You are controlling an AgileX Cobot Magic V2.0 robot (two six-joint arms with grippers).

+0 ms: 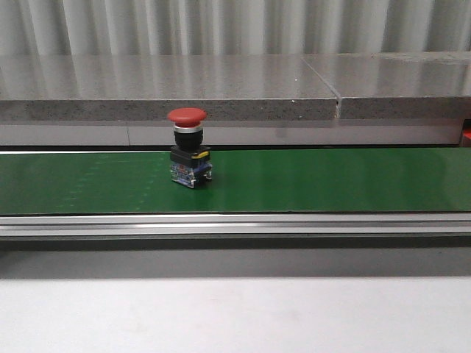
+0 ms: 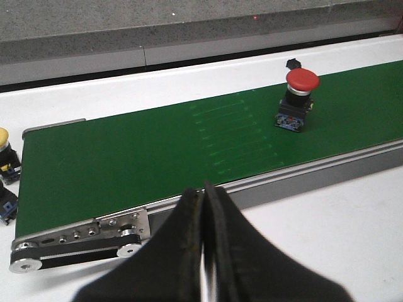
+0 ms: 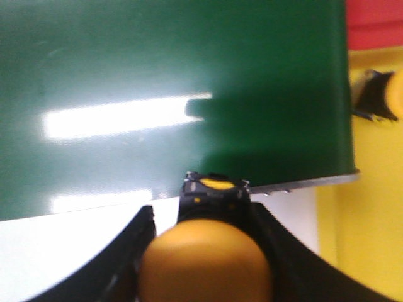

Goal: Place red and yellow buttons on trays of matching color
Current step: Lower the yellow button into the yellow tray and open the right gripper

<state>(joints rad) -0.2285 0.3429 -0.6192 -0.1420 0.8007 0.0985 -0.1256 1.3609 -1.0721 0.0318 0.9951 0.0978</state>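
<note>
A red button point(image 1: 188, 156) with a mushroom cap stands upright on the green conveyor belt point(image 1: 331, 180); it also shows in the left wrist view point(image 2: 297, 99). My left gripper point(image 2: 204, 195) is shut and empty, over the white table beside the belt's near rail. My right gripper point(image 3: 204, 217) is shut on a yellow button point(image 3: 206, 258), held above the belt's edge. A yellow tray point(image 3: 368, 207) lies beside the belt end with another yellow button point(image 3: 381, 94) on it. A red tray point(image 3: 374, 22) shows beyond it. Neither gripper shows in the front view.
A yellow button point(image 2: 6, 151) and a dark part point(image 2: 5, 204) lie off the belt's left end in the left wrist view. A small black piece point(image 2: 293, 63) lies behind the belt. A grey stone ledge point(image 1: 221, 88) runs behind the conveyor.
</note>
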